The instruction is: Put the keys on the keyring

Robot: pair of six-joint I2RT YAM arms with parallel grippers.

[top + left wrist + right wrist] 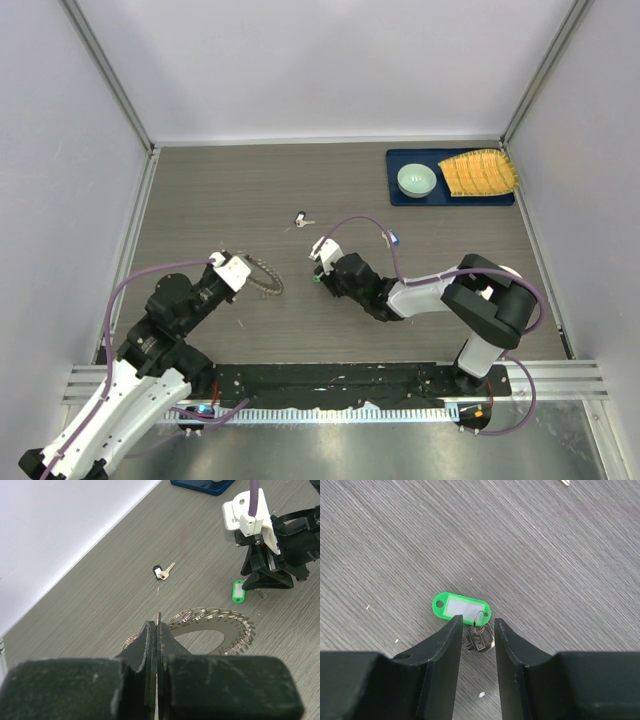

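Note:
A green-tagged bunch of keys (479,640) lies on the table, its green tag (462,607) just beyond my right gripper's (475,622) tips. That gripper stands open, low over the table, with the silver keys between its two fingers. From the left wrist view the same tag (239,591) shows under the right gripper (260,586). A second small key (301,219) with a dark head lies apart, farther back. The bristly keyring (220,630) is held up above the table, and my left gripper (158,625) is shut on its near-left rim.
A blue tray (398,195) at the back right carries a pale green bowl (416,180) and a yellow ribbed item (480,172). Grey walls with metal rails close the table on both sides and the back.

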